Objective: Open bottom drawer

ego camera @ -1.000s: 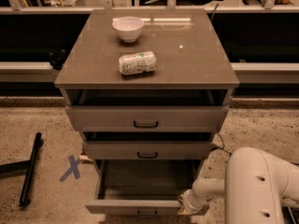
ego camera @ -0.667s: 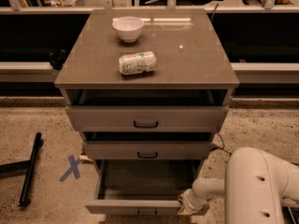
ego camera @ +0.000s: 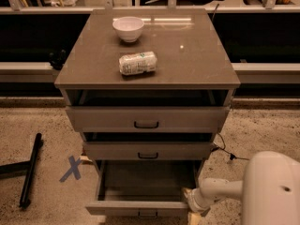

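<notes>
The bottom drawer (ego camera: 117,208) is the lowest of three grey-brown drawers and stands pulled far out toward me, its inside showing bare. Its small black bar handle (ego camera: 147,214) sits at the centre of the front, at the lower edge of the view. My gripper (ego camera: 190,200) is at the right end of that drawer front, touching or just beside its corner, at the tip of my white arm (ego camera: 220,190). The middle drawer (ego camera: 148,150) and the top drawer (ego camera: 146,118) each stand slightly out.
On the cabinet top (ego camera: 187,60) stand a white bowl (ego camera: 128,28) and a lying white can (ego camera: 137,63). A blue tape X (ego camera: 71,168) and a black bar (ego camera: 30,170) lie on the floor at left. A thin cable (ego camera: 225,150) runs at the right.
</notes>
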Tool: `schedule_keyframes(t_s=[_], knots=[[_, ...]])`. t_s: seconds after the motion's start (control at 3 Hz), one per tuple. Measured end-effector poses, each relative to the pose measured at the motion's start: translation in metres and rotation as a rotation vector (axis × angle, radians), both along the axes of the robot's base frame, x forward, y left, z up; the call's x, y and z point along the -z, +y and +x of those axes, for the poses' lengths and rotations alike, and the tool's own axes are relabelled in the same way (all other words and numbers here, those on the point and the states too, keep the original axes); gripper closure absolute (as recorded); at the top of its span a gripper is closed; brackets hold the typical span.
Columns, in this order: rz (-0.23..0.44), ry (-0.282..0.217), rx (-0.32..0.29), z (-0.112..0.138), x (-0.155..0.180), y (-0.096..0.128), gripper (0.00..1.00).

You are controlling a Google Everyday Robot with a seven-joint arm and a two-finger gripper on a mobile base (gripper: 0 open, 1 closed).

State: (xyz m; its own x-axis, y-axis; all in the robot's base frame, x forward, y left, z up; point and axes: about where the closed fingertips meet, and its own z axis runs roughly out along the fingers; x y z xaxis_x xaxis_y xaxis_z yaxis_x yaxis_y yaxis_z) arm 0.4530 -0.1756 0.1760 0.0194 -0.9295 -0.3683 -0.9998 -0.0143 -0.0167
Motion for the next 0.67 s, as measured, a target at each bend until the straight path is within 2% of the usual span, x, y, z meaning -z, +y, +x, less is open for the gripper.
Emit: schedule_keyframes(t_s=[0.33, 0.67], knots=[[0.026, -0.056, 0.013, 0.004, -0.041, -0.023, 0.00], [0.015, -0.130, 0.039, 0.002, -0.087, -0.055, 0.00]])
